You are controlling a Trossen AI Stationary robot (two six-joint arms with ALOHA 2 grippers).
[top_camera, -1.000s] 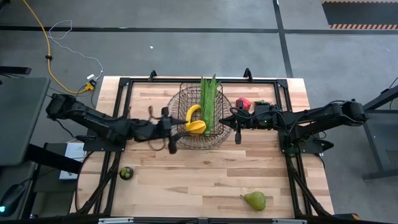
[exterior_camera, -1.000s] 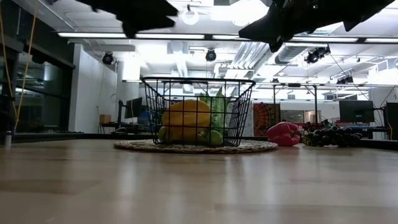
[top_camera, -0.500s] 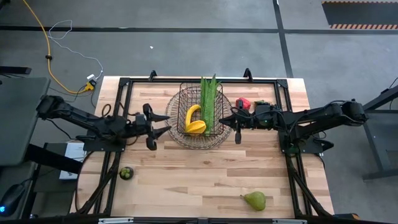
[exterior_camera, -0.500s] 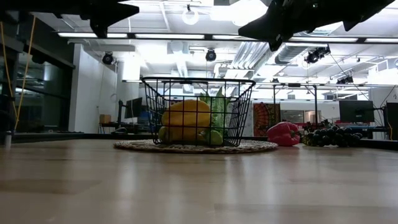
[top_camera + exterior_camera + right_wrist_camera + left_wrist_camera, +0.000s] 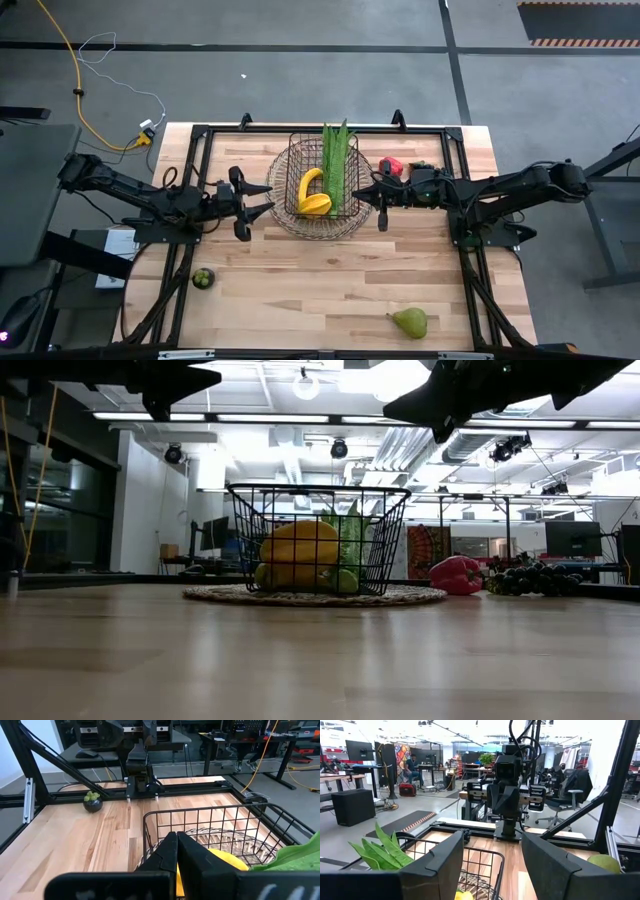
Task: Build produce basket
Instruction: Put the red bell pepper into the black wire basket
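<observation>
So far your basket (image 5: pixel 318 187) holds banana (image 5: pixel 309 184), yellow pepper (image 5: pixel 318 203), greens (image 5: pixel 336 165); pear (image 5: pixel 409 321), red pepper (image 5: pixel 390 166), grapes (image 5: pixel 530 578) remain on the counter (image 5: pixel 300 290). Left fingers (image 5: pixel 258 208) spread, empty; right fingers (image 5: pixel 381 207) closed, empty.

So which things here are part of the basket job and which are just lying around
Part of the job:
basket
banana, yellow-orange pepper, leafy bunch, all in the basket
red pepper, grapes, pear, all on the table

Just lying about:
yellow cable on the floor
small potted succulent on the table
</observation>
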